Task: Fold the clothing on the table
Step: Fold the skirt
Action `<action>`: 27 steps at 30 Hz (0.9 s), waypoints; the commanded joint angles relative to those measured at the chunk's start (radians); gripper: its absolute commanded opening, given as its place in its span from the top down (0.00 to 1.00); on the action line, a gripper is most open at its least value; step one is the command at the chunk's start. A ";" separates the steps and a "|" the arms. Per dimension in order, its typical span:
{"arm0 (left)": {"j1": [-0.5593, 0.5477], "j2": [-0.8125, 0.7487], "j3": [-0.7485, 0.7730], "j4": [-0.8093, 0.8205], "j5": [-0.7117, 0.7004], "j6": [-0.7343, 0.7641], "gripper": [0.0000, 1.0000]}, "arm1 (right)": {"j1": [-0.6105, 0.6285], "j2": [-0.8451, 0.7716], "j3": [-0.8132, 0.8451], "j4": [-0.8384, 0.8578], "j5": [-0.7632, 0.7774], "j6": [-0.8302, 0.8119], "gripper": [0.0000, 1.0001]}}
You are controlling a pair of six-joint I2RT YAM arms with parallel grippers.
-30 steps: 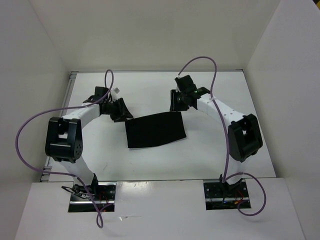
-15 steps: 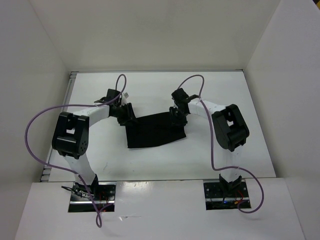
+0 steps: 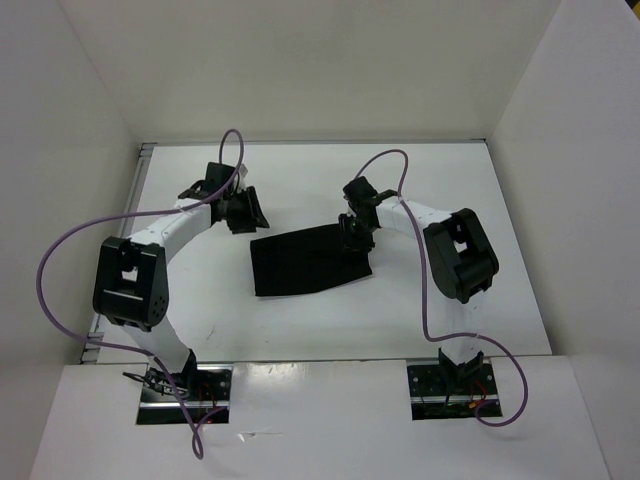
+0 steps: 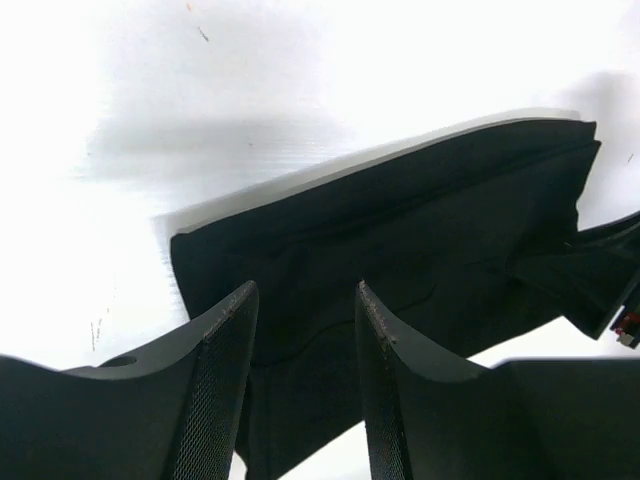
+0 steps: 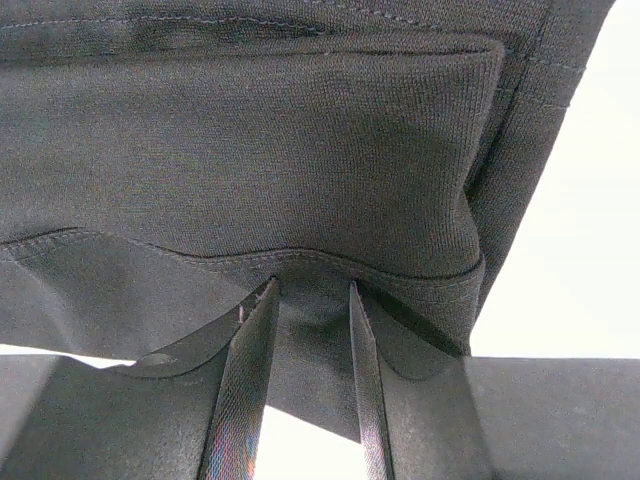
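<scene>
Right wrist view: right tool (image 5: 311,292) parted around the clothing (image 5: 250,150) edge; left tool (image 4: 305,296) parted, holding nothing.

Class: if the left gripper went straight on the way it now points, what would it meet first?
Most likely the black clothing, which fills the view through the open jaws of the left gripper, with nothing in front of it. Depth is unclear, so how soon it would touch can't be told.

Top camera: set high behind, faced down on glossy white tabletop (image 3: 300,325). Wrist cameras: held close to plain black fabric clothing (image 3: 305,262), shared by all.
</scene>
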 commanded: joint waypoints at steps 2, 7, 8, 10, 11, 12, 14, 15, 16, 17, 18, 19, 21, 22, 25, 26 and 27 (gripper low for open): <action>-0.002 -0.006 0.024 -0.040 -0.032 0.037 0.49 | 0.013 0.043 -0.053 -0.003 0.007 0.005 0.60; -0.013 0.035 0.024 -0.058 -0.050 0.064 0.50 | 0.013 0.034 -0.053 -0.003 0.017 0.005 0.60; -0.013 0.045 0.024 -0.058 -0.050 0.064 0.52 | 0.013 0.034 -0.053 -0.003 0.017 0.005 0.60; -0.022 0.056 0.024 -0.058 -0.050 0.064 0.53 | 0.013 0.034 -0.053 -0.003 0.017 0.005 0.60; -0.034 0.068 0.024 -0.058 -0.050 0.064 0.53 | 0.013 0.034 -0.053 -0.003 0.017 0.005 0.60; -0.044 0.082 0.024 -0.058 -0.050 0.064 0.54 | 0.013 0.034 -0.053 -0.003 0.017 0.005 0.60; -0.053 0.105 0.024 -0.058 -0.064 0.064 0.56 | 0.013 0.034 -0.053 -0.003 0.017 0.005 0.60; -0.062 0.105 0.024 -0.058 -0.064 0.064 0.57 | 0.013 0.034 -0.053 -0.003 0.017 0.005 0.60; -0.062 0.119 0.024 -0.049 -0.075 0.064 0.57 | 0.013 0.034 -0.053 -0.003 0.017 0.005 0.60; -0.062 0.128 0.024 -0.049 -0.075 0.064 0.60 | 0.013 0.034 -0.053 -0.003 0.017 0.005 0.60; -0.071 0.128 0.024 -0.049 -0.075 0.064 0.61 | 0.013 0.025 -0.053 -0.003 0.026 0.005 0.60; -0.071 0.140 0.024 -0.049 -0.075 0.064 0.61 | 0.013 0.025 -0.053 -0.003 0.026 0.005 0.60; -0.080 0.150 0.024 -0.049 -0.098 0.064 0.62 | 0.013 0.025 -0.053 -0.003 0.026 0.005 0.60; -0.081 0.150 0.024 -0.040 -0.098 0.055 0.62 | 0.013 0.025 -0.053 -0.003 0.026 0.005 0.60; -0.081 0.150 0.024 -0.040 -0.122 0.055 0.64 | 0.013 0.025 -0.053 -0.003 0.026 0.005 0.60; -0.081 0.150 0.024 -0.040 -0.122 0.055 0.64 | 0.013 0.025 -0.053 -0.003 0.026 0.005 0.60; -0.081 0.150 0.024 -0.040 -0.132 0.055 0.64 | 0.013 0.016 -0.053 -0.003 0.026 0.005 0.60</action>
